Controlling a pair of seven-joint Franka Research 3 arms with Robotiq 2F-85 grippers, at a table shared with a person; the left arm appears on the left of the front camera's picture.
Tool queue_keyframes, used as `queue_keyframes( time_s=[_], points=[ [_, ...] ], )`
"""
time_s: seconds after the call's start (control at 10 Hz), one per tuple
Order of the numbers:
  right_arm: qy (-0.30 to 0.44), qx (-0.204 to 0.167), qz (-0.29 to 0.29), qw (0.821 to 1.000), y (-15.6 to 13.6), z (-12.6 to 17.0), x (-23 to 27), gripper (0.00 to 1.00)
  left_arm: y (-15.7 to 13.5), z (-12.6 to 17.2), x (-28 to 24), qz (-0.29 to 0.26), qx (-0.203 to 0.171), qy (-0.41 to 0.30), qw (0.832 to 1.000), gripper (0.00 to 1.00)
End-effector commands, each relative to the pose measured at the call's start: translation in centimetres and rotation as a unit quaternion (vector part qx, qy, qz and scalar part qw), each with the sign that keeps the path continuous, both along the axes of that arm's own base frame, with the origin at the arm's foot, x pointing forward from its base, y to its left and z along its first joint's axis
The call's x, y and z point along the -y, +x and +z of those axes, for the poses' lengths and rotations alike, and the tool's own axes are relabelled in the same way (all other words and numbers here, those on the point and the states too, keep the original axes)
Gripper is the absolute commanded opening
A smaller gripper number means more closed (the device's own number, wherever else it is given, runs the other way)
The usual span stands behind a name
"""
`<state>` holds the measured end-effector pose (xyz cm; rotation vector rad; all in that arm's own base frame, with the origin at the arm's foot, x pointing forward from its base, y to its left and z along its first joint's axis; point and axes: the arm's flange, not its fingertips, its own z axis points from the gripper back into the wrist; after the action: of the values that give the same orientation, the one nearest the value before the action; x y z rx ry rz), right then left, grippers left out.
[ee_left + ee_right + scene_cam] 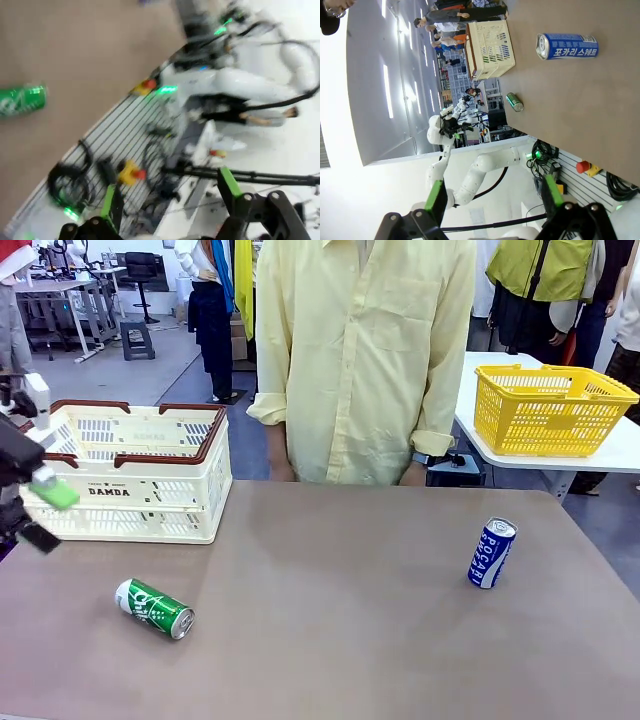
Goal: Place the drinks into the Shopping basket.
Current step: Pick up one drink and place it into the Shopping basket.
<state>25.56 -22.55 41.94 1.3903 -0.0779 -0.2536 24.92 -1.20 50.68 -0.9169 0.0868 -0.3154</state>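
The left gripper (45,515) is held above the bench (330,640) with its green pads spread wide apart, and nothing is gripped between them. The cream-white basket (130,475), lettered "DAMDA", is set just behind this gripper, toward the far side where a person (360,360) in a pale yellow shirt is standing. No drink can be made out inside it from the front. A green can (153,608) is laid on its side on the bench, below the left gripper and a little toward the middle, near the robot's edge and apart from the basket. A blue-and-white can (491,553) is stood on end well away from the left gripper, across the bench on the right arm's side.

The right gripper (493,195) is likewise fully spread and empty. Both cans and the basket are seen far beyond its fingertips, with the blue-and-white can the nearer of the two. A yellow mesh basket (550,410) is kept on a separate white table beyond that can.
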Motion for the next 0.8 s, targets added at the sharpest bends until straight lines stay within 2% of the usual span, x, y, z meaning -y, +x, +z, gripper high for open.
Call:
queue_keyframes(
  time_s=[0.0,0.2,0.3,0.5,0.6,0.7],
  points=[
    [-0.001,0.012,0.007,1.000,-0.2,0.1,0.3,1.00,-5.3,-0.2,4.5,-0.068,0.002,0.139,0.988,1.00],
    [-0.001,0.012,0.007,1.000,-0.2,0.1,0.3,1.00,-5.5,-1.9,7.9,-0.160,-0.005,0.209,0.965,1.00],
    [-0.001,0.012,0.007,1.000,-0.2,0.1,0.3,1.00,-5.1,-3.1,10.0,-0.210,-0.022,0.230,0.950,1.00],
    [-0.001,0.012,0.007,1.000,-0.2,0.1,0.3,1.00,-4.0,-5.6,12.7,-0.252,-0.054,0.282,0.924,1.00],
    [-0.001,0.012,0.007,1.000,-0.2,0.1,0.3,1.00,-4.0,-6.5,13.8,-0.253,-0.060,0.284,0.923,1.00],
    [-0.001,0.012,0.007,1.000,-0.2,0.1,0.3,1.00,-5.5,-4.0,13.0,-0.229,-0.045,0.252,0.939,1.00]
  ],
)
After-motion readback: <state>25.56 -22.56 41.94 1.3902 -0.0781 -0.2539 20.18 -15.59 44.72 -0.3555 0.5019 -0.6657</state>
